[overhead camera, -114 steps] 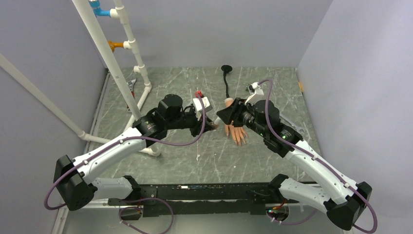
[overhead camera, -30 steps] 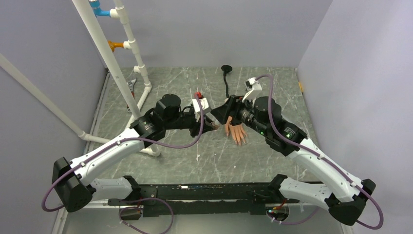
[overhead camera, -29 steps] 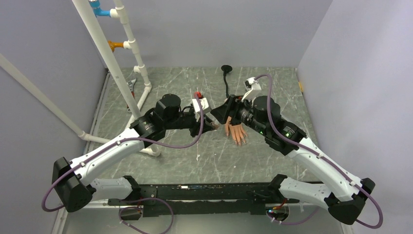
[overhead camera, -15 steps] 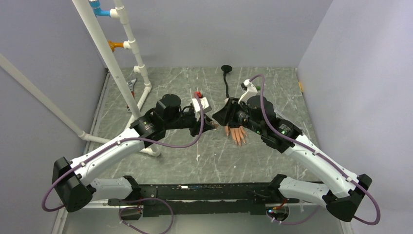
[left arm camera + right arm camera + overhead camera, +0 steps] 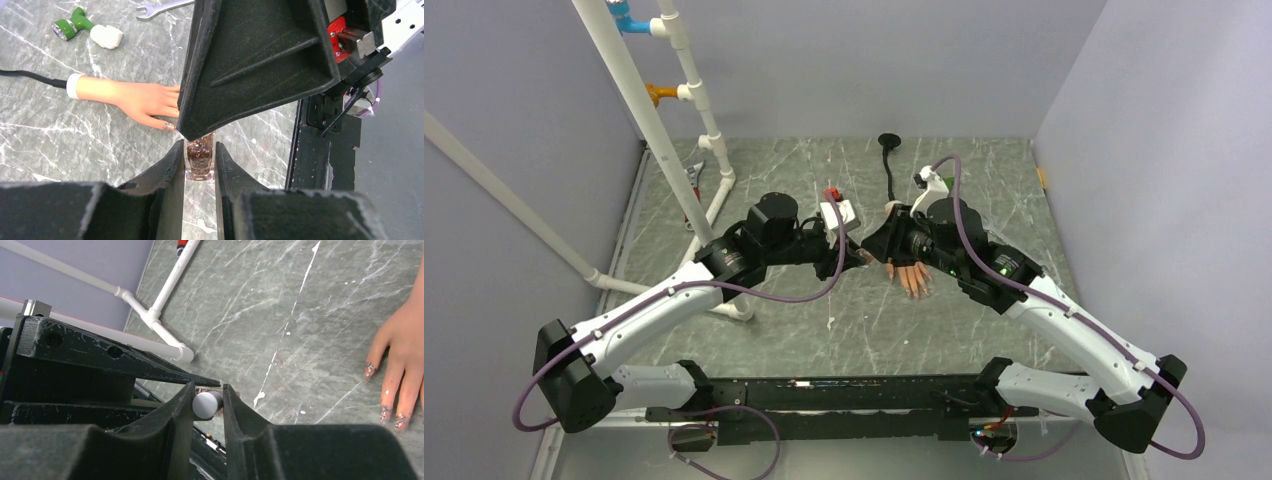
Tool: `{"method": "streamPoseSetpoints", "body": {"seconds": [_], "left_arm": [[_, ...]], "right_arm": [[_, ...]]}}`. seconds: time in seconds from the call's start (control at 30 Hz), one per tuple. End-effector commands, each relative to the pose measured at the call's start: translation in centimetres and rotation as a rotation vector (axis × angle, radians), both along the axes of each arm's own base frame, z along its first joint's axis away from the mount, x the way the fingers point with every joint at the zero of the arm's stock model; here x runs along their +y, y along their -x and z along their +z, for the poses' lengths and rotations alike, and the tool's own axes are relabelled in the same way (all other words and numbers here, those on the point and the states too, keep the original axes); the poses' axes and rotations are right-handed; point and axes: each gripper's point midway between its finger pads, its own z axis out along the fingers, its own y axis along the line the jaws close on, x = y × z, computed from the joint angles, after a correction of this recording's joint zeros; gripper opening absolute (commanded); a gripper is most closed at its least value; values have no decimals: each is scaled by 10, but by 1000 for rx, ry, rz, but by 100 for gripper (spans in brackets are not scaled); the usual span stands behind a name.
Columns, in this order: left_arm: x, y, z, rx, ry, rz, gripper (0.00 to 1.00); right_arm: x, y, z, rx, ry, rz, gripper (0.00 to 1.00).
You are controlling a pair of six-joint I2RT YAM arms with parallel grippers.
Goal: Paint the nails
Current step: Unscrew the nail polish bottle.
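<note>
Now the small brown bottle (image 5: 200, 157) is seen pinched on its side between the fingers of the left gripper (image 5: 199, 147). Its base is held clear of the tabletop (image 5: 804, 330). It is gripped this way, by the look of it, so that it cannot turn while its top is worked. The right gripper (image 5: 208, 386) is brought in from the opposite side, and its fingers are pressed in on the grey cap (image 5: 206, 405), one at each side. How firmly it is clamped cannot be told. Unscrewing, to free the brush, is judged to be the step in hand, and no polish is being laid.

The mannequin hand (image 5: 130, 97) is laid flat around the middle of the tabletop, a little toward the right edge, fingertips toward the near edge. It lies below the raised bottle, probably so that the brush has little way to travel. Dark glittery specks are seen on the nails (image 5: 385, 412).

In the left wrist view the bottle's sparkling brown contents and the hand's white cuff (image 5: 74, 86) are shown, but the cap is hidden behind the right gripper's finger. In the right wrist view the cap and three fingertips are given close up, while the glass is hidden. From above, bottle and cap are mostly covered by the arms, and only a bit of the bottle and the peach fingers are shown.
</note>
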Motion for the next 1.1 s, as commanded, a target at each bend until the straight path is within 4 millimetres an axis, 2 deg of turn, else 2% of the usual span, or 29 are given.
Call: {"method": "streamPoseSetpoints", "body": {"seconds": [0.0, 0.2, 0.33, 0.47, 0.6, 0.67, 0.77, 0.9, 1.07], "left_arm": [[-5, -4, 19, -33, 46, 8, 0], [-6, -3, 19, -29, 46, 3, 0], [-5, -1, 21, -36, 51, -4, 0], [-3, 7, 25, -46, 47, -42, 0], [-2, 19, 34, -63, 64, -99, 0], [-2, 27, 37, -65, 74, -144, 0], [-2, 39, 40, -70, 83, -209, 0], [-2, 47, 43, -75, 97, -257, 0], [-3, 47, 41, -71, 92, -257, 0]], "right_arm": [[4, 4, 15, -28, -21, 29, 26], [-1, 7, 10, -30, 4, 31, 7], [-2, 10, 13, -68, -2, 58, 5], [7, 28, 28, -160, -46, 197, 8], [6, 41, 39, -254, -46, 290, 9], [7, 51, 43, -303, -45, 360, 13], [9, 64, 43, -354, -44, 451, 15], [9, 72, 40, -387, -44, 506, 18], [10, 72, 40, -399, -36, 512, 36]]}}
